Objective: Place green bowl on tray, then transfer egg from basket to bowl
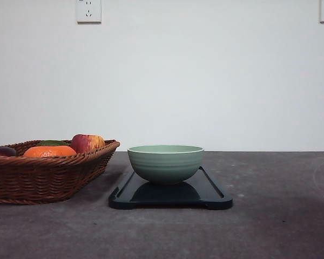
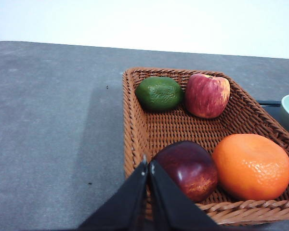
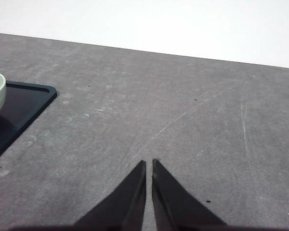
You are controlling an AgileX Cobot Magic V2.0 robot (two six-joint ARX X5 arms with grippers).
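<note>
Hanging at the basket [image 2: 133, 126] rim, fingers pinched together, left gripper [image 2: 148, 166] sits far nearer it than the likewise-pinched right gripper [image 3: 149, 164].

Green lime [image 2: 159, 93] beside red-yellow apple [image 2: 207, 95]. Orange fruit [image 2: 251, 166] touching dark red-purple fruit [image 2: 189, 169]. Grey scuffed surface [image 3: 183, 120]. White wall [image 1: 205, 81], two sockets [image 1: 88, 10] up high.
</note>
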